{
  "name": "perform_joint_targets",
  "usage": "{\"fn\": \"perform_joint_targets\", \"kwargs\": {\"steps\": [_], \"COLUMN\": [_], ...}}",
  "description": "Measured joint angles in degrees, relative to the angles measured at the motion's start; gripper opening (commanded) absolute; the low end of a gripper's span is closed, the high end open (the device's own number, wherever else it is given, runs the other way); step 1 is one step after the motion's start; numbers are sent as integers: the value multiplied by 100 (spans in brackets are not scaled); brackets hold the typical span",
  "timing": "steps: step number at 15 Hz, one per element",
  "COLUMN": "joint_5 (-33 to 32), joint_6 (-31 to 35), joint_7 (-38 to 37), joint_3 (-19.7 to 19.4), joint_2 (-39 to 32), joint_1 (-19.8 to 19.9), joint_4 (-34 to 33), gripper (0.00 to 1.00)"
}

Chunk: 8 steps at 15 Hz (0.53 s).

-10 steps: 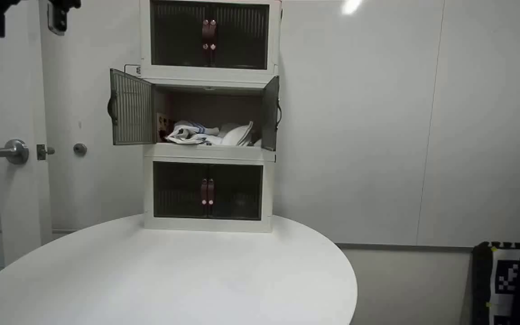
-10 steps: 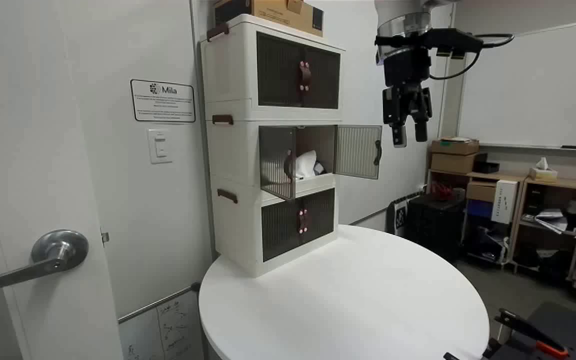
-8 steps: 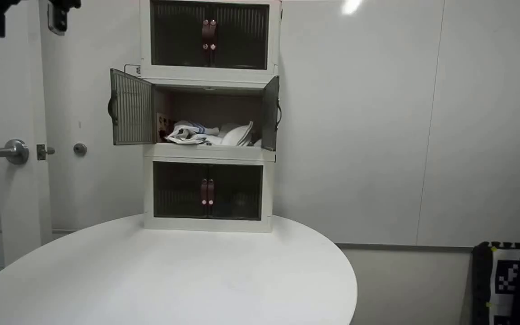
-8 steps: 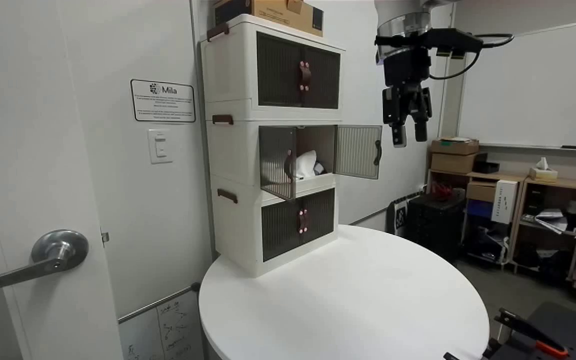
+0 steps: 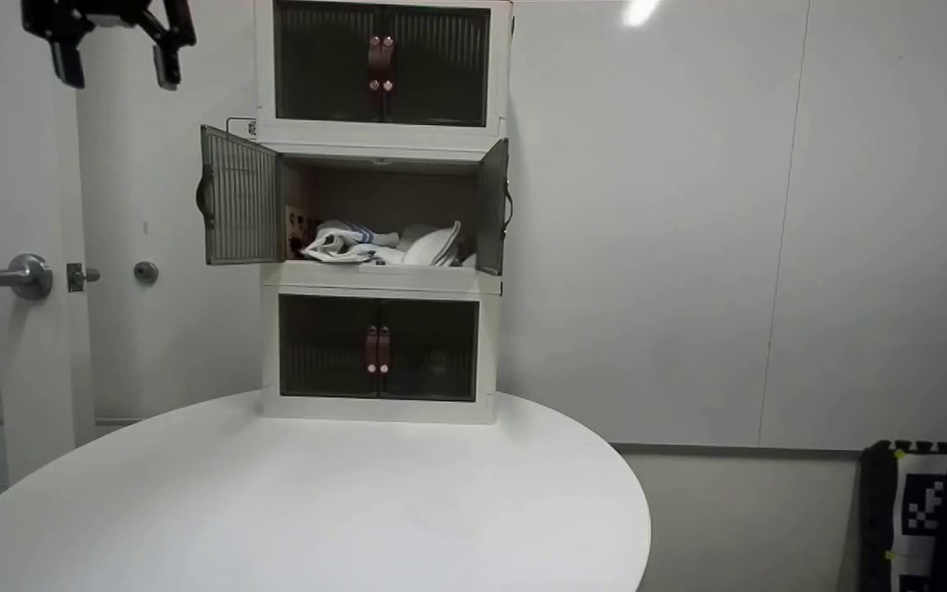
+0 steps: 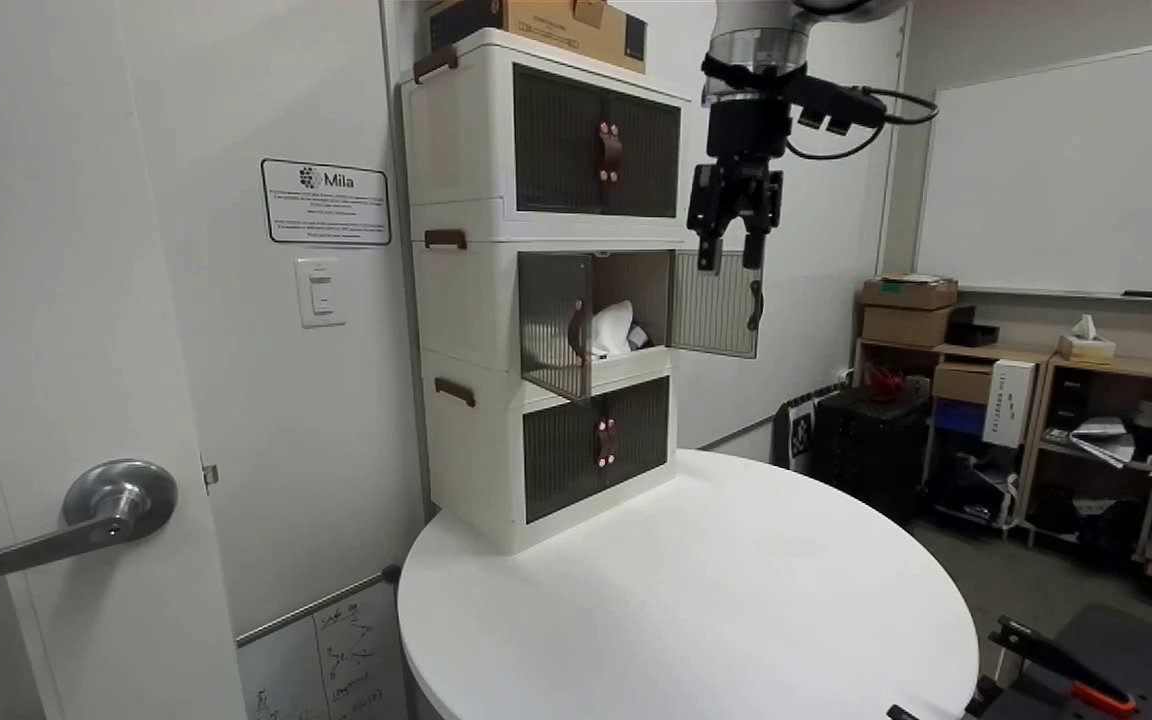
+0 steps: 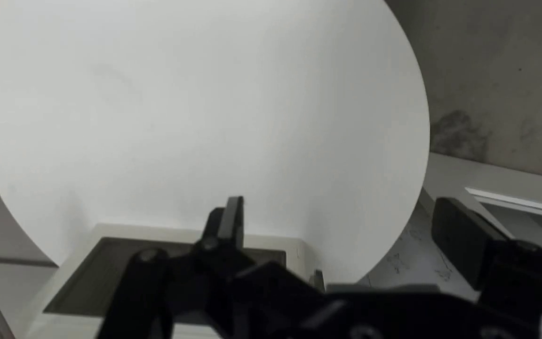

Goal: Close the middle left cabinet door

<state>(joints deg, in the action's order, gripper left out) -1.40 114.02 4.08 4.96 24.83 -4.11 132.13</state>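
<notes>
The middle left cabinet door (image 5: pixel 242 197) is a ribbed dark grey panel with a dark handle. It stands swung open from its left hinge, and it also shows open in an exterior view (image 6: pixel 554 320). My gripper (image 5: pixel 118 78) is open and empty, up and to the left of this door and apart from it. In an exterior view the gripper (image 6: pixel 732 256) hangs fingers down, to the right of the door. In the wrist view the fingers (image 7: pixel 341 207) are spread wide with nothing between them. There I cannot make out the left door behind the dark gripper parts.
The matching right door (image 5: pixel 492 207) also stands open. White cloth items (image 5: pixel 383 243) lie inside the middle compartment. The upper doors (image 5: pixel 381 64) and lower doors (image 5: pixel 379 349) are shut. The cabinet stands on a round white table (image 6: pixel 696 600). A cardboard box (image 6: pixel 576 30) sits on top.
My open gripper has moved right and slightly down in an exterior view, and left and slightly up in an exterior view, coming closer to the cabinet. Both middle doors have not moved.
</notes>
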Motion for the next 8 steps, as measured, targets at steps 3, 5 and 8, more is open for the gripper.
{"fn": "perform_joint_targets", "kwargs": {"steps": [3, 5, 8], "joint_5": [-6, -6, -6], "joint_6": [596, 862, 1106], "joint_7": [236, 260, 166], "joint_3": [-1, 7, 62], "joint_2": [-841, -1504, -2413], "joint_1": [-24, -39, -74], "joint_4": [-632, -1160, -1990], "gripper": [100, 100, 100]}}
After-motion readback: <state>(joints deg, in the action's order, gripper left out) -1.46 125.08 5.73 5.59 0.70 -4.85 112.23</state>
